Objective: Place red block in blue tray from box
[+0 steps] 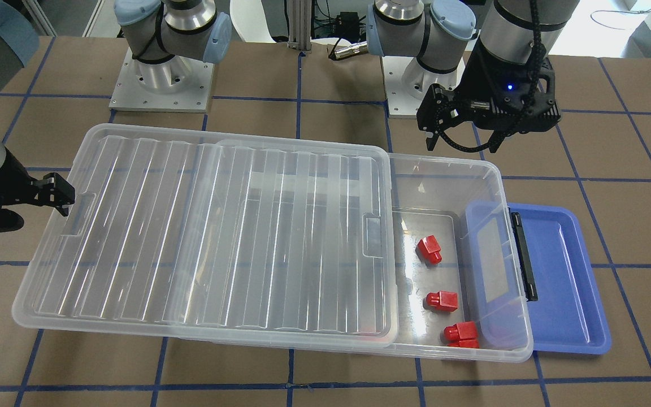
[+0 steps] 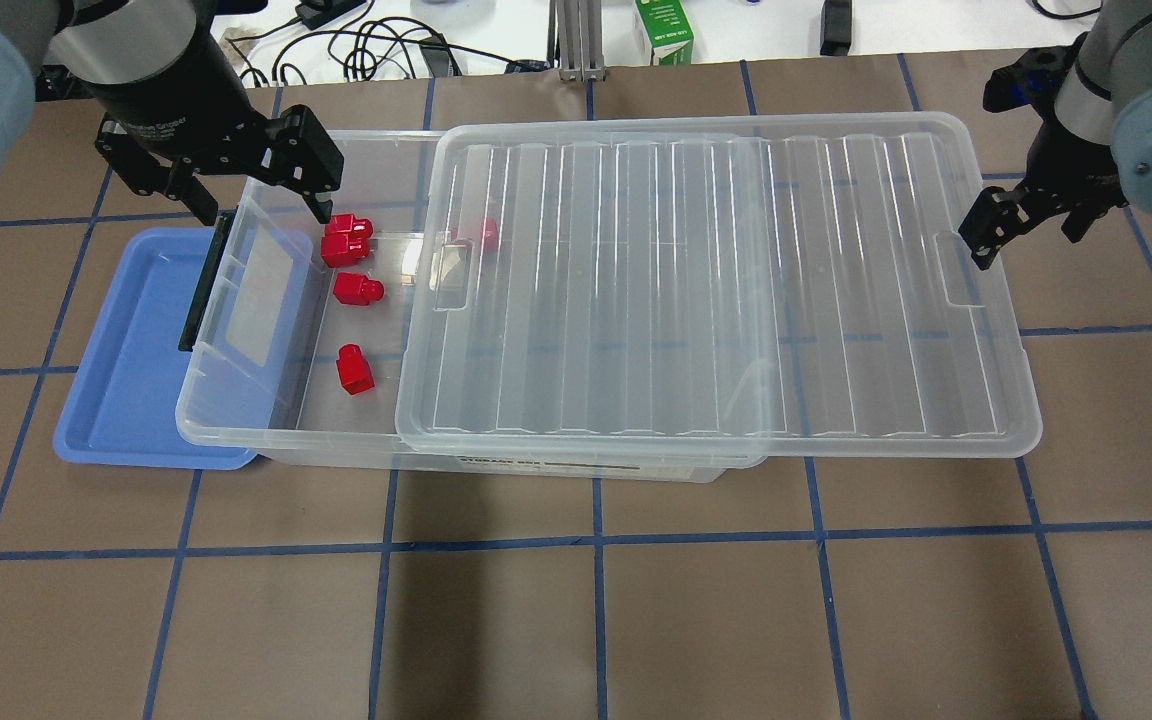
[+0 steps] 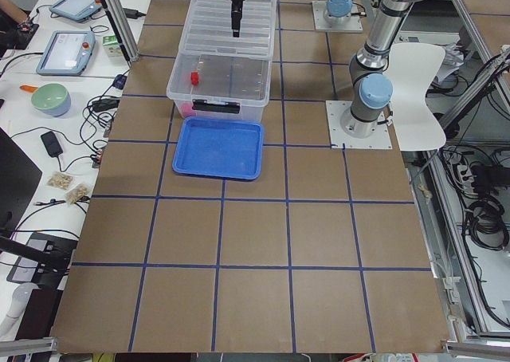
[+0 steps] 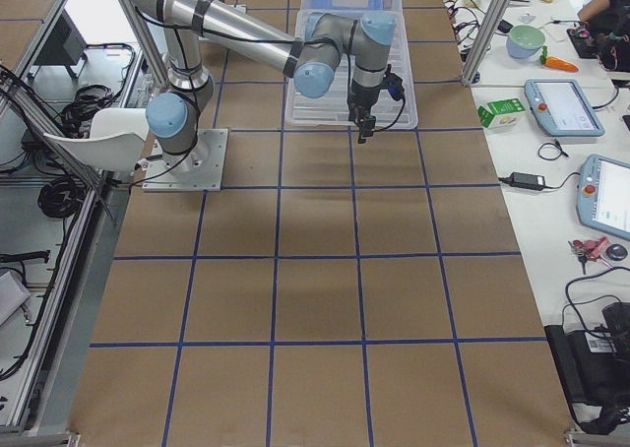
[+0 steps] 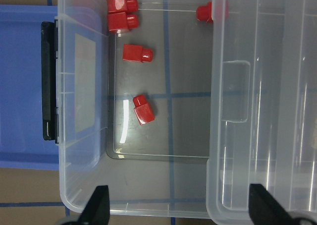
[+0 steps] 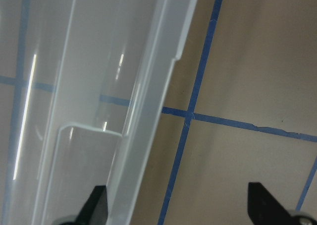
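Room around the red block point(image 5: 144, 109) looks fine: it lies flat on the box point(image 2: 236, 430) floor, off the walls. Four more sit nearby, one blurry under the lid point(image 2: 716, 300) edge. Box end partly hides the blue tray point(image 2: 126, 380). Over the opening hangs the left gripper point(image 5: 179, 207), spread wide and empty; the right gripper point(image 6: 178, 207) is wide too, at the lid's far edge.

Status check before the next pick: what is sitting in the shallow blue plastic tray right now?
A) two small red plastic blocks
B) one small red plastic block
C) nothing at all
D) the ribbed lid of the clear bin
C: the shallow blue plastic tray shows only its bare floor, while the small red plastic blocks in view all lie inside the large clear plastic bin.
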You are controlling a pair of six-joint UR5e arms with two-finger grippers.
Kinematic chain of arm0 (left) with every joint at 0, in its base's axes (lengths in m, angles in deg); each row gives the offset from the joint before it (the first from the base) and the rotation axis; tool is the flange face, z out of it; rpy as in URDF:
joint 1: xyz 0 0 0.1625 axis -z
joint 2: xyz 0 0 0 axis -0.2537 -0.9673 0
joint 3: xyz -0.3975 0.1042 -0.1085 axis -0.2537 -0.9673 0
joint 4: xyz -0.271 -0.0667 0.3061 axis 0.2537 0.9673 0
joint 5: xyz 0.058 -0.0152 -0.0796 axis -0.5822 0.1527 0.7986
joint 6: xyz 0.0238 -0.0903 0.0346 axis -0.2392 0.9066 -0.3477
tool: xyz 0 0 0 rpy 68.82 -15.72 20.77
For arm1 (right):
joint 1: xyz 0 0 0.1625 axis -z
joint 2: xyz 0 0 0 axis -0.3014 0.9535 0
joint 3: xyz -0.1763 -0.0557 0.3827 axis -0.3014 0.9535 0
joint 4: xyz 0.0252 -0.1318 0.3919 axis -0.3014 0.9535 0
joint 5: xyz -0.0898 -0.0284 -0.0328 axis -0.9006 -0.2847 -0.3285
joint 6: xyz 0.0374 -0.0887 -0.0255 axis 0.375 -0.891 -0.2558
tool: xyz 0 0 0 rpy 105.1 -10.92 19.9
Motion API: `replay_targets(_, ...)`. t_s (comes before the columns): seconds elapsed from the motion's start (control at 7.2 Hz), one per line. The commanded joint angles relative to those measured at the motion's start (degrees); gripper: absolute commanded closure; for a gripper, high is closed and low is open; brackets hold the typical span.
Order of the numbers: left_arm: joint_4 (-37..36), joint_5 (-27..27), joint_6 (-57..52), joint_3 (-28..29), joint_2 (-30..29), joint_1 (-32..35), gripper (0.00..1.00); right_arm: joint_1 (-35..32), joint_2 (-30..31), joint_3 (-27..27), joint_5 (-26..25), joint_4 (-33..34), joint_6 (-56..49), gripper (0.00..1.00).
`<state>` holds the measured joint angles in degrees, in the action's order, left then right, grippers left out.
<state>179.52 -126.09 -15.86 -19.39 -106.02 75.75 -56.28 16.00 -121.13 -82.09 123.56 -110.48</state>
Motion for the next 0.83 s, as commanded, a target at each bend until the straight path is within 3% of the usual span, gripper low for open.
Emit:
replay_targets(0.0, -0.1, 0.0, 0.0, 0.0, -0.1, 0.0, 0.0, 0.0, 0.7, 0.4, 0.6, -0.2, 0.2, 0.0)
replay_targets(0.14, -0.1, 0.0, 0.0, 0.0, 0.0, 0.0, 0.0, -0.1, 1.5, 1.7, 0.8, -0.8, 0.6, 0.0)
replay_targets(0.56, -0.8, -0.2, -0.8, -0.5, -1.5, -0.4, 0.0, -0.7, 5.6, 9.3, 4.6, -13.6, 9.1, 0.0)
replay_targets(0.69, -1.8, 0.1, -1.0, -0.5, -2.6, -0.8, 0.0, -0.7, 5.9, 10.5, 5.0, -14.4, 9.5, 0.0)
